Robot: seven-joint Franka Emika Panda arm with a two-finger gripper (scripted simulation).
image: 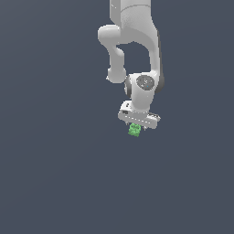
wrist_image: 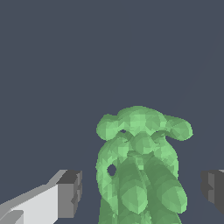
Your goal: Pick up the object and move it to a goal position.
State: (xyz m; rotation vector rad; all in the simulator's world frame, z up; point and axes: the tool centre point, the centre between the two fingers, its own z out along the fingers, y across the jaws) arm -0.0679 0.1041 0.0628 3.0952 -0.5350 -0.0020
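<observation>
While I'm hanging my gripper (wrist_image: pixel 141 192) pointing down over the object (wrist_image: pixel 140 162), I'm keeping its fingers (wrist_image: pixel 70 192) spread wide w/ clear gaps on both sides, so nothing is being gripped yet. That green bumpy piece is sitting between the pads, prob. because I'm lining up for a squeeze. Seen from the exterior view, the object (image: pixel 134 130) is showing just under the gripper (image: pixel 138 125), partly tucked beneath the hand. Can't tell if it's resting on the dark floor (image: pixel 55 183). No goal marker is showing.
</observation>
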